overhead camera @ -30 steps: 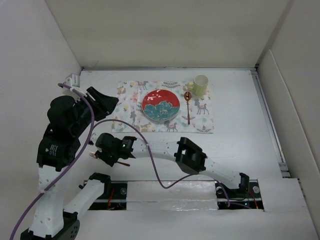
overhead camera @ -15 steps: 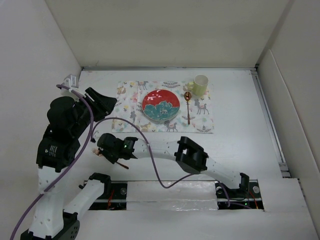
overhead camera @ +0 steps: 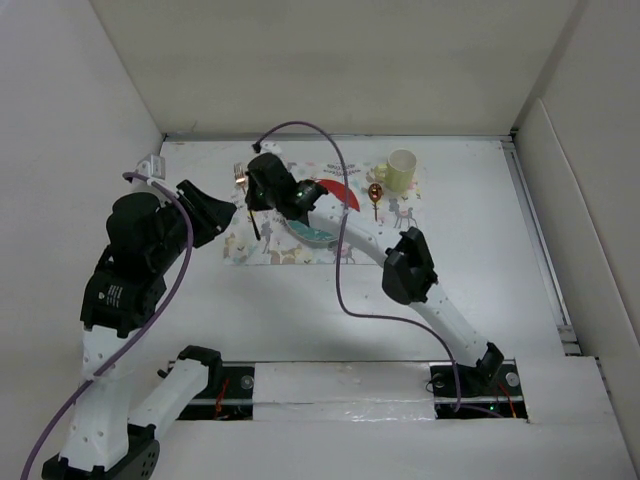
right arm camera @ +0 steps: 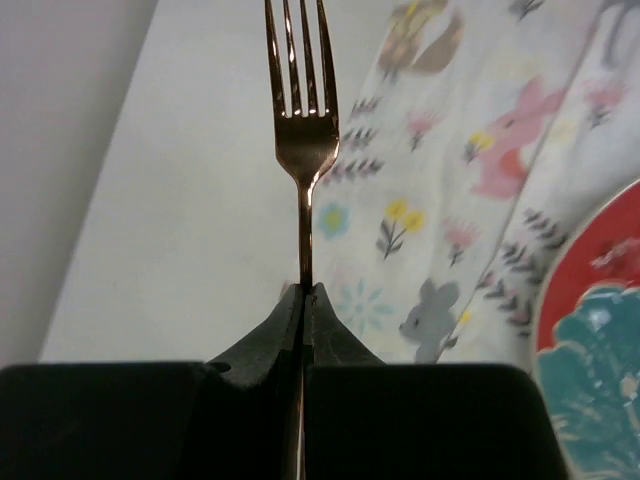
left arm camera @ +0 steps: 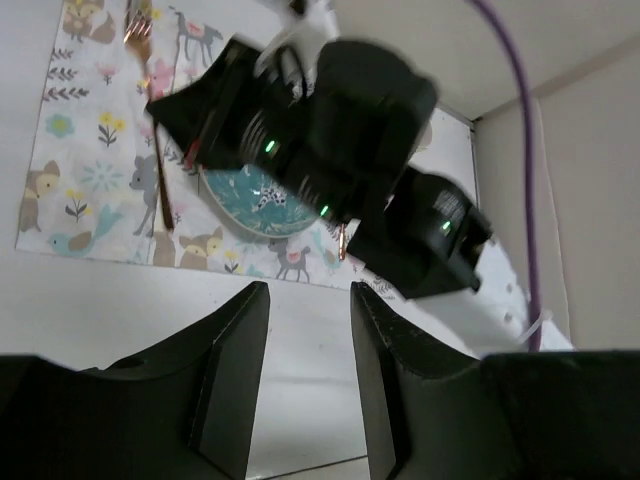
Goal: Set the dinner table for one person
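Observation:
My right gripper [right arm camera: 308, 292] is shut on the handle of a copper fork [right arm camera: 303, 120], tines pointing away. It hangs over the left edge of the deer-print placemat [right arm camera: 440, 200]. From above, the fork [overhead camera: 240, 175] and right gripper [overhead camera: 252, 196] are left of the red and teal plate [overhead camera: 340, 196]. A copper spoon [overhead camera: 376, 205] lies right of the plate, and a pale green cup [overhead camera: 400, 170] stands at the mat's far right corner. My left gripper [left arm camera: 308, 300] is open and empty above the white dinner table [overhead camera: 480, 270], near the mat's left side [overhead camera: 222, 212].
White walls [overhead camera: 330, 70] border the table on the left, back and right. The right arm's purple cable [overhead camera: 338, 260] loops over the mat and plate. A small white fitting [overhead camera: 150, 163] sits at the far left corner.
The right gripper shut on the fork near the table's front left, then carried it up and away to the placemat's left edge. The left arm barely shifted.

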Available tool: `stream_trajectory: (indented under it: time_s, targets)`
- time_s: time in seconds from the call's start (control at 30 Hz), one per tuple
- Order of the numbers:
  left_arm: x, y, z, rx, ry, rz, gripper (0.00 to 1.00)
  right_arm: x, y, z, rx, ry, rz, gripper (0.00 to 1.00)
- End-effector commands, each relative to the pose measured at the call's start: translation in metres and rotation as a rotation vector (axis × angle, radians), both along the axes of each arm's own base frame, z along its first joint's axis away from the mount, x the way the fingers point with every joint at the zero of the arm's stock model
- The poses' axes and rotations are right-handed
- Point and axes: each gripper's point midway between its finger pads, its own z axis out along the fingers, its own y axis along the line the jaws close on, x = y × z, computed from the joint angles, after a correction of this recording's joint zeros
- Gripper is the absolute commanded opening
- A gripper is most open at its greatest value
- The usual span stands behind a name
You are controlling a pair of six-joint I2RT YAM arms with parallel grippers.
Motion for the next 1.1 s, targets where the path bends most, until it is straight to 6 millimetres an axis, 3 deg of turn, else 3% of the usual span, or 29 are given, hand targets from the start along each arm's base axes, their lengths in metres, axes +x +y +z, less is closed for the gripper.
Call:
stream_trajectory:
  time_s: [0.0, 0.03, 0.13, 0.3, 0.53, 0.7, 1.07]
  targets:
    - [-0.006, -0.005, -0.006, -0.023, 0.010, -0.021, 0.35, 0.023, 0.008, 0.024, 0.156, 0.011, -0.118, 0.00]
    - [-0.006, -0.004, -0.007, -0.020, 0.013, -0.020, 0.35, 0.035, 0.004, 0.014, 0.161, 0.024, -0.145, 0.00]
    - [-0.004, -0.006, -0.013, -0.016, 0.031, -0.028, 0.35, 0.056, -0.007, 0.013, 0.197, 0.031, -0.203, 0.00]
    - [-0.006, -0.010, -0.027, -0.027, 0.063, -0.047, 0.35, 0.077, -0.022, -0.007, 0.217, 0.068, -0.298, 0.00]
    - [-0.005, -0.010, -0.034, -0.015, 0.075, -0.042, 0.35, 0.078, -0.020, -0.032, 0.210, 0.102, -0.317, 0.00]
    - [-0.007, -0.009, -0.038, -0.012, 0.081, -0.041, 0.35, 0.078, -0.025, -0.065, 0.176, 0.152, -0.327, 0.00]
    - [-0.009, -0.007, -0.045, 0.003, 0.092, -0.034, 0.35, 0.077, -0.027, -0.093, 0.148, 0.189, -0.317, 0.00]
